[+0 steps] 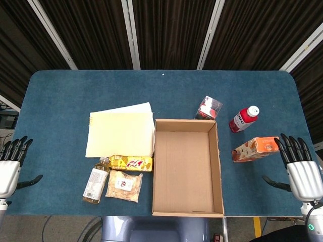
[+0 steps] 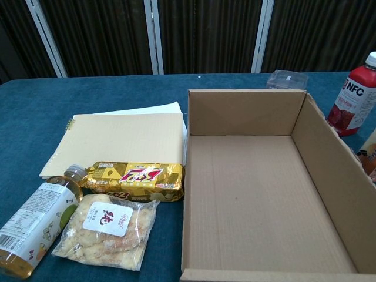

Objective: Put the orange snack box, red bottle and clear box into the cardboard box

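Note:
The open cardboard box sits empty at the table's front centre. Right of it lies the orange snack box, only a sliver of which shows in the chest view. The red bottle stands behind the snack box. The clear box is just past the cardboard box's far right corner. My right hand hovers open at the table's right front edge, its fingertips close to the snack box's right end. My left hand is open at the left front edge, holding nothing.
Left of the cardboard box lie a yellow notebook, a gold snack pack, a yellow drink bottle and a clear bag of snacks. The blue table ends close behind my hands.

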Robot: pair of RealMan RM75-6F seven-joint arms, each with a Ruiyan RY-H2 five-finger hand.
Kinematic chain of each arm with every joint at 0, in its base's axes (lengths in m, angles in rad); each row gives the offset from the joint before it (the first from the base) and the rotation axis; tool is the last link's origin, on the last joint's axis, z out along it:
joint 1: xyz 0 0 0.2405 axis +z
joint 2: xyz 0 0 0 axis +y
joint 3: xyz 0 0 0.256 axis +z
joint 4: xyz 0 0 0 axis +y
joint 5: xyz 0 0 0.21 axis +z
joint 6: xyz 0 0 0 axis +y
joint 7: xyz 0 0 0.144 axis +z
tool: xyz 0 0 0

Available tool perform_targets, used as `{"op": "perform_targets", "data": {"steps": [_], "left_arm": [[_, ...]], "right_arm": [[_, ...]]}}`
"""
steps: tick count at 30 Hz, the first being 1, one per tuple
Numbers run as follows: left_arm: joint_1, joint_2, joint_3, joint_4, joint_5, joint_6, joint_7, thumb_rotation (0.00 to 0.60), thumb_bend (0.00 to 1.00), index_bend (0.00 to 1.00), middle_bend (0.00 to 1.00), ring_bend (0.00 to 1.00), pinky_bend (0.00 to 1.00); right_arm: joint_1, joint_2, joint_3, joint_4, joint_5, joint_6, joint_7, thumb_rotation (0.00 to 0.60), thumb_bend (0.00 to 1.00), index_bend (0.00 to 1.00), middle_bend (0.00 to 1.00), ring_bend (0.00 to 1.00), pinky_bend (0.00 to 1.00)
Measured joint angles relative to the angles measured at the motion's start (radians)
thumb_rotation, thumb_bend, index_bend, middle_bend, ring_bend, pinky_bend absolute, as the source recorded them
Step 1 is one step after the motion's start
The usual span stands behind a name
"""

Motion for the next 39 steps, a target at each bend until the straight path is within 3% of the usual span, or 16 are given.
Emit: {"op": "perform_targets", "data": {"steps": [9, 18, 24, 28, 32, 35, 39], "left_arm": [[0.006, -0.003, -0.004, -0.002, -0.007, 0.009, 0.005, 0.527, 0.0, 0.0, 0.0, 0.0, 0.0], [-0.002, -0.013, -0.011, -0.008, -0.041, -0.018, 0.038, 0.527, 0.0, 0.0, 0.0, 0.0, 0.0], [-0.008, -0.016, -0.017, -0.018, -0.055, -0.03, 0.053, 0.527, 0.0, 0.0, 0.0, 0.0, 0.0], [-0.008, -0.014, -0.017, -0.022, -0.061, -0.033, 0.058, 0.524, 0.0, 0.0, 0.0, 0.0, 0.0], [-0.004, -0.011, -0.018, -0.028, -0.06, -0.023, 0.056, 0.527, 0.0, 0.0, 0.0, 0.0, 0.0], [-0.002, -0.008, -0.017, -0.032, -0.058, -0.021, 0.054, 0.524, 0.0, 0.0, 0.0, 0.0, 0.0], [0.001, -0.005, -0.014, -0.034, -0.047, -0.012, 0.051, 0.528, 0.0, 0.0, 0.0, 0.0, 0.0]], "right_arm": [[0.119, 0.048, 0.046, -0.026, 0.055, -0.189, -0.014, 0.6, 0.09, 0.12, 0.0, 0.0, 0.0], [0.237, 0.065, 0.081, -0.013, 0.149, -0.379, -0.119, 0.6, 0.17, 0.35, 0.0, 0.0, 0.0], [0.272, 0.065, 0.081, -0.012, 0.205, -0.44, -0.202, 0.6, 0.3, 0.45, 0.1, 0.02, 0.09], [0.28, 0.066, 0.071, -0.013, 0.233, -0.472, -0.235, 0.6, 0.35, 0.49, 0.19, 0.12, 0.2], [0.288, 0.071, 0.062, -0.023, 0.279, -0.493, -0.298, 0.6, 0.37, 0.64, 0.43, 0.43, 0.49], [0.288, 0.076, 0.058, -0.042, 0.293, -0.487, -0.327, 0.6, 0.39, 0.73, 0.52, 0.57, 0.63], [0.288, 0.088, 0.056, -0.075, 0.292, -0.466, -0.348, 0.6, 0.39, 0.79, 0.58, 0.65, 0.72]]}}
